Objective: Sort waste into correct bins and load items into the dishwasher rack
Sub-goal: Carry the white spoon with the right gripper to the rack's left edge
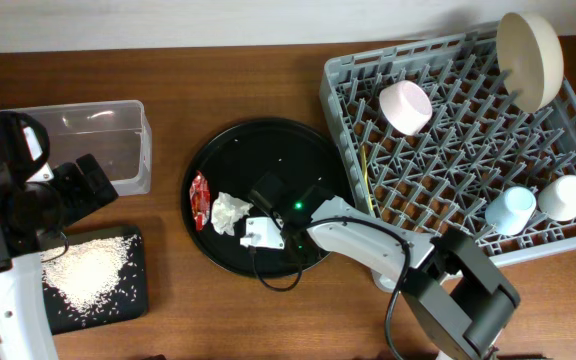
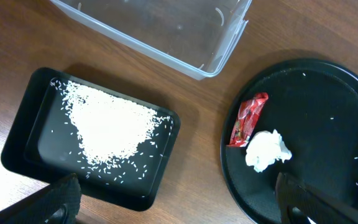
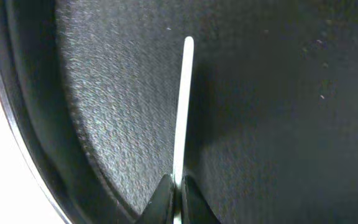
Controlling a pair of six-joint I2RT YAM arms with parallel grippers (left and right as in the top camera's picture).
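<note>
Over the big round black tray [image 1: 268,145], your right gripper [image 3: 176,186] is pinched tight on a thin pale plastic utensil [image 3: 183,106], seen edge-on. At that tray's 9 o'clock lie the small red snack wrapper [image 2: 248,119] and, just beside it, the crumpled white paper napkin [image 2: 267,149]. Your left gripper [image 2: 176,183] hangs spread wide, holding nothing. The heap of white rice grains [image 2: 114,127] sits in the flat black rectangular tray [image 2: 14,155], with the clear rectangular plastic tub [image 2: 185,59] at its 12 o'clock. At the table's 3 o'clock, the large grey plastic dishwasher rack [image 1: 330,85] holds the small pink bowl [image 1: 406,106].
</note>
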